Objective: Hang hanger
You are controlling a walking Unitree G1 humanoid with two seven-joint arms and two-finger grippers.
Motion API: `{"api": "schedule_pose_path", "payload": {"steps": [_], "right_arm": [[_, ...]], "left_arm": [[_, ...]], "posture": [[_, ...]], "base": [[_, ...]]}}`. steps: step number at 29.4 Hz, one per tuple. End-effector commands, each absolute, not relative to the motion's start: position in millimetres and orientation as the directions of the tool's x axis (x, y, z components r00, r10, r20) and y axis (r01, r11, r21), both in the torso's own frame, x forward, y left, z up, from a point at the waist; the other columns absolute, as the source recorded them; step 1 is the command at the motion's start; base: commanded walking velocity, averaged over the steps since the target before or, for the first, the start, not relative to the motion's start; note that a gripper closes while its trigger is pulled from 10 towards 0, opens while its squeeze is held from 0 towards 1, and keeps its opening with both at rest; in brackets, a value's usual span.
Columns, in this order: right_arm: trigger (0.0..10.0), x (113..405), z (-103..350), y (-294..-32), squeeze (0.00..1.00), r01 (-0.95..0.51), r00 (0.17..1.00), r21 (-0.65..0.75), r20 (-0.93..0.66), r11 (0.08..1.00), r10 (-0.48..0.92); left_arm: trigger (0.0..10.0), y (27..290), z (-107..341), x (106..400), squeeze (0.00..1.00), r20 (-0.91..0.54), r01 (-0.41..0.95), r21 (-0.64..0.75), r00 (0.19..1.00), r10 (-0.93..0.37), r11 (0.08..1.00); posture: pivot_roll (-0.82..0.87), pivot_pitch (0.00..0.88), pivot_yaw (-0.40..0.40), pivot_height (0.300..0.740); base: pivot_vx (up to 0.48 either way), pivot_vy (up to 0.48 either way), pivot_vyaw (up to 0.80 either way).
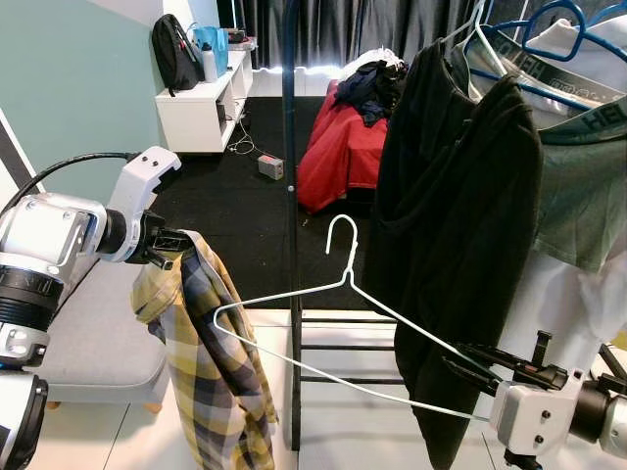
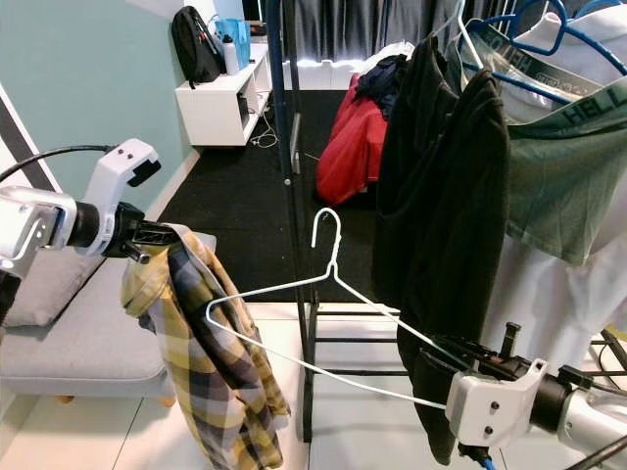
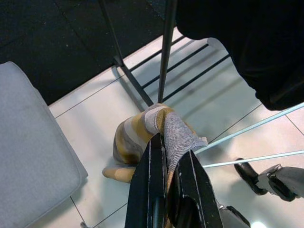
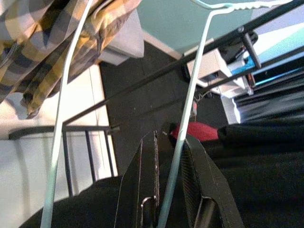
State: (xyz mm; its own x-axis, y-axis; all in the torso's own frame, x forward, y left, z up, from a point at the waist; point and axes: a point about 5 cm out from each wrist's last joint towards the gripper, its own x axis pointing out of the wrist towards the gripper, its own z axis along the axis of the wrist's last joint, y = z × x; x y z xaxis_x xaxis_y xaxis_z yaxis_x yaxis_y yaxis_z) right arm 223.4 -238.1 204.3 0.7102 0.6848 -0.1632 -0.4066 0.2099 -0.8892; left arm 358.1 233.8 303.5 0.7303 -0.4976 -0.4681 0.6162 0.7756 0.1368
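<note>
Rack (image 1: 291, 196), w/ black garment (image 1: 460, 245) hung at right, is noted ahead. Plaid shirt (image 1: 211, 362), soft & limp, is pinched shut by left gripper (image 1: 176, 245). White wire hanger (image 1: 333, 294), judged light, springy, slippery, is clamped at its corner by right gripper (image 1: 480, 364), one end touching shirt.

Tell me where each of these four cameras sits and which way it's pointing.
Left eye view: on the head, facing forward and down at the clothes rack; both arms show.
Right eye view: same head, same scene.
Left wrist view: along the left gripper, pinching the plaid shirt, down to the floor.
Right wrist view: along the right gripper, clamping the white wire hanger, looking across the room.
Both wrist views share the hanger and rack.
</note>
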Motion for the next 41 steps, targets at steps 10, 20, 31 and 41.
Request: {"api": "schedule_pose_path", "payload": {"steps": [10, 20, 31, 41], "right_arm": [[10.0, 231, 182, -222, 0.0, -0.442, 0.649, -0.882, -0.19, 0.161, 0.737], [10.0, 246, 174, -215, 0.0, -0.347, 0.676, -0.934, -0.189, 0.082, 0.713], [10.0, 252, 166, -200, 0.0, -0.309, 0.67, -0.948, -0.158, 0.08, 0.725], [10.0, 264, 134, -172, 0.0, -0.325, 0.652, -0.943, -0.164, 0.077, 0.74]], "left_arm": [[10.0, 218, 313, 357, 0.0, -0.446, 0.635, 0.098, 0.717, -0.537, 0.766], [10.0, 221, 319, 351, 0.0, -0.462, 0.63, 0.107, 0.716, -0.523, 0.769], [10.0, 205, 326, 345, 0.0, -0.454, 0.65, 0.065, 0.695, -0.558, 0.757], [10.0, 185, 341, 336, 0.0, -0.413, 0.674, -0.011, 0.67, -0.617, 0.739]], "posture": [[0.05, 0.126, 0.066, 0.74], [0.06, 0.119, 0.06, 0.74], [0.05, 0.104, 0.07, 0.74], [0.06, 0.085, 0.056, 0.74]], "base": [[0.0, 0.0, 0.0], [0.0, 0.0, 0.0], [0.0, 0.0, 0.0], [0.0, 0.0, 0.0]]}}
